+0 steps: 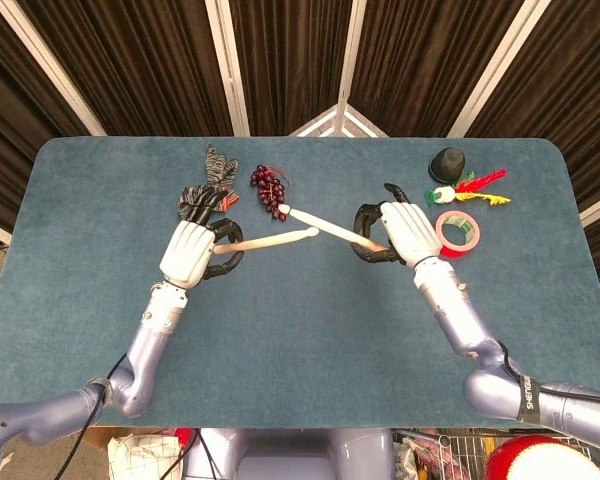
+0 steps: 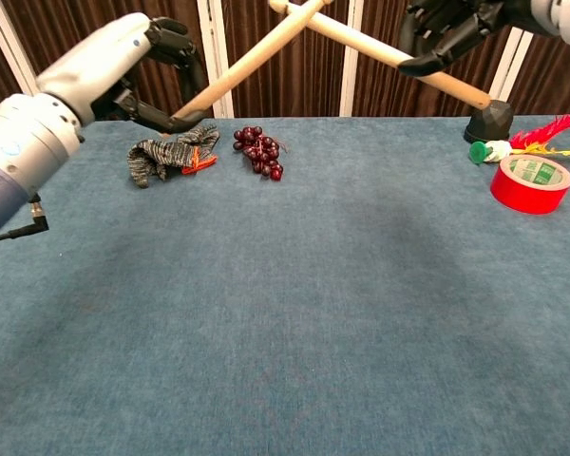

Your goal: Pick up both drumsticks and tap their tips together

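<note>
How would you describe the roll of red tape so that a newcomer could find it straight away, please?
Look to the right end of the blue table, just beyond the right hand. The roll of red tape lies flat there, in front of a black dome-shaped object and a feathered toy. It is the only ring-shaped thing there, red outside with a greenish inner core.
</note>
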{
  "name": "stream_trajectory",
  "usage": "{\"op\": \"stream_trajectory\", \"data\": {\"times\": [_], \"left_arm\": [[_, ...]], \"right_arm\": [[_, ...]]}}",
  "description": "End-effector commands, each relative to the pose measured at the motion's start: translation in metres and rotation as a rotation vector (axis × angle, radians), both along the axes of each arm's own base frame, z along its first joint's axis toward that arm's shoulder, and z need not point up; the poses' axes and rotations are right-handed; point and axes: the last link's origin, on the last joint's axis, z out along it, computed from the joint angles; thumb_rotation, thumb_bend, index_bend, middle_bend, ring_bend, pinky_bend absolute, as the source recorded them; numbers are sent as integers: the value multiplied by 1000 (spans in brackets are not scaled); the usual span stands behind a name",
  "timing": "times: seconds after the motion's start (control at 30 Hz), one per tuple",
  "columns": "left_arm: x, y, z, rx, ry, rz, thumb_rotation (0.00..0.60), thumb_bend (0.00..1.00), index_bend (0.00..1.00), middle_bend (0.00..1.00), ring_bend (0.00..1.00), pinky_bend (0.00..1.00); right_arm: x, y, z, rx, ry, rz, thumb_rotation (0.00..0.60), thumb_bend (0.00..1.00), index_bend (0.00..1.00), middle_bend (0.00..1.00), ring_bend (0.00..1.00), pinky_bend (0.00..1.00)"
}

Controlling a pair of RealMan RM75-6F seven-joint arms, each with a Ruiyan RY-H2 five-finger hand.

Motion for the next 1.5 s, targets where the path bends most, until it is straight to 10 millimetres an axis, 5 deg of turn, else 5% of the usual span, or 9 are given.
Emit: {"op": "stream_trajectory", "data": {"times": [0.03, 0.53, 1.5], "left_arm": [[7, 2, -10, -2, -36, 0, 600, 526, 594, 617, 96, 0], [44, -5, -43, -10, -194, -77, 600, 525, 595, 617, 96, 0], [33, 8, -31, 60, -172, -49, 600, 516, 601, 619, 96, 0]], "right_arm": [[10, 2, 1, -1, -10, 15, 600, 427, 711, 617, 422, 0], [22, 5, 4, 20, -25, -4, 600, 427, 717, 617, 423, 0], [19, 9, 8, 49, -48, 8, 600, 427, 728, 618, 423, 0]]}}
